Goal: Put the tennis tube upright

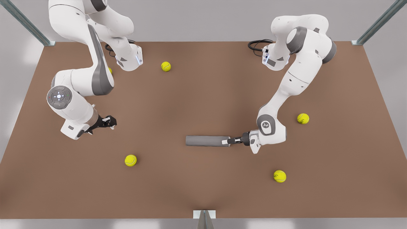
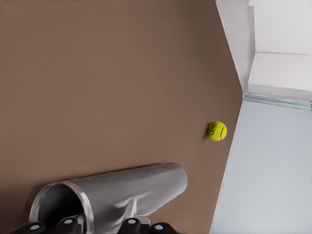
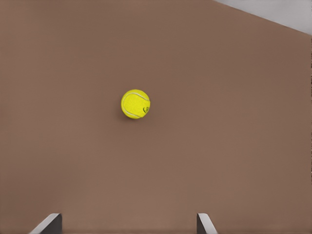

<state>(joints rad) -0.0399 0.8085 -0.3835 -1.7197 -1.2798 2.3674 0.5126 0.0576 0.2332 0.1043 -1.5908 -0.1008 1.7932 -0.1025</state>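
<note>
Here the grey, silver-rimmed tennis tube (image 1: 206,141) lies flat, its open rim pinched by the left gripper (image 1: 229,141); the right gripper (image 1: 110,122) waits spread.

1. A brown tabletop (image 1: 203,95) carries everything.
2. The grey tennis tube (image 1: 206,140) lies flat near centre.
3. Tennis balls rest at 11 (image 1: 165,66), 3 (image 1: 303,118), 5 (image 1: 279,176) and 7 (image 1: 130,160) o'clock.

arms: glossy white shells, grey joint bands | hands: black (image 1: 109,122), (image 1: 234,140) | cables: black loops at bases | wrist cap: grey disc, button markings
</note>
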